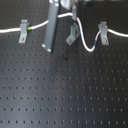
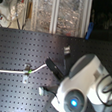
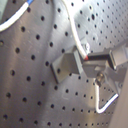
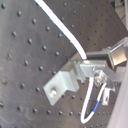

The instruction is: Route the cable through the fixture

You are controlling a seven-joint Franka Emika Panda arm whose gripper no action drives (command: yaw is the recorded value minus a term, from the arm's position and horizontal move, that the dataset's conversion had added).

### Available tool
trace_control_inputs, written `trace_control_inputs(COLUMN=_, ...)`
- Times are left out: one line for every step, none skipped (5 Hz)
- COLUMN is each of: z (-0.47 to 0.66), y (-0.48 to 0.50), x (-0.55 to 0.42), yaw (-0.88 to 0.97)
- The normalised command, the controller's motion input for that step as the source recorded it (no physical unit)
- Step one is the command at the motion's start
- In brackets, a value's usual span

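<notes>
Cable [image 4: 75,45] at end effector [image 4: 89,64]

My black perforated metal breadboard table [image 1: 65,95] carries three grey metal bracket fixtures [image 1: 23,31] and the thin white cable [image 1: 10,30] strung through them.

The table [image 1: 60,100] was matt black perforated metal. The cable [image 1: 89,46] looked like smooth white plastic, slightly glossy. The clips [image 1: 23,31] were dull grey brushed metal; the arm's shell [image 2: 82,75] shone white.
</notes>
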Motion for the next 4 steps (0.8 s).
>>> trace_control_inputs(z=0.03, y=0.0, x=0.0, yaw=0.0)
trace_control_inputs(z=0.3, y=-0.033, x=-0.277, yaw=0.02)
trace_control_inputs(z=0.02, y=0.0, x=0.0, yaw=0.0)
trace_control_inputs(z=0.33, y=0.054, x=-0.448, yaw=0.15)
